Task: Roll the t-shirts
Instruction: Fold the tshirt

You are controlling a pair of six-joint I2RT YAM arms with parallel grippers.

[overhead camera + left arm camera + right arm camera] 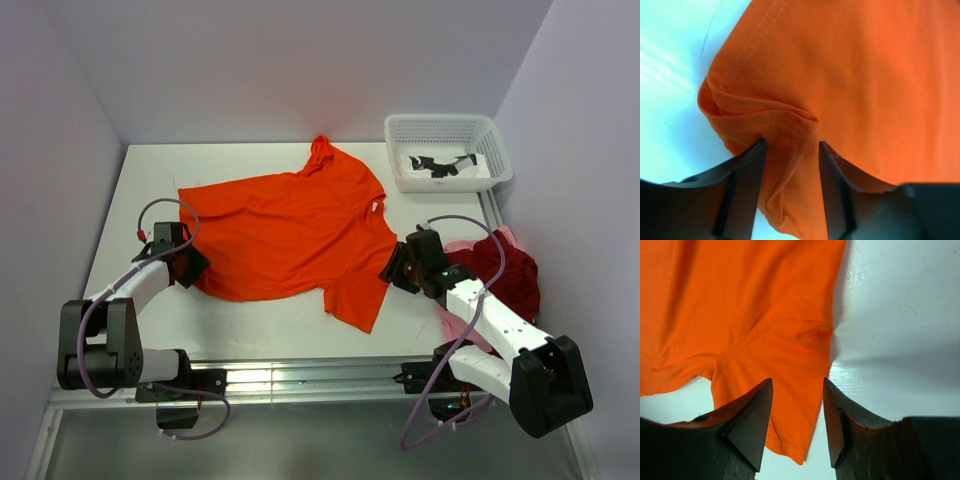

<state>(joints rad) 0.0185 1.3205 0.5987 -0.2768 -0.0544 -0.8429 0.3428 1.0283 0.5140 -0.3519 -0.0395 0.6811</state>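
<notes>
Surface: white desk [260, 325], closed in on the left, far and right sides by plain pale walls [300, 60]. A metal rail [300, 375] runs along the near edge.

Surroundings: white mesh basket [455, 183] in the far right corner, with small black items [440, 165] lying inside. Against the right edge is a heap of a dark red t-shirt [510, 270] on a pale pink t-shirt [462, 246]. The right arm [490, 325] reaches across the near side of this heap.

Task item: orange t-shirt [290, 230] spread out mid-desk, collar towards the right side, one sleeve pointing to the near side. It is mostly flat, with light creases.

Left pincer [195, 268]: at the shirt's near left corner. In the wrist view [790, 145] its fingers stand apart, one on each side of a bunched fold of the orange t-shirt [865, 75] with a stitched hem. The cloth fills the gap and meets both fingers. Cannot tell whether it is truly pinched.

Right pincer [393, 268]: at the shirt's right side, beside the near sleeve. In the wrist view [797, 382] the fingers are spread and straddle the edge of the orange t-shirt [730, 300], which lies flat on the desk. A strip of bare desk shows between the cloth and one finger. Nothing gripped.
</notes>
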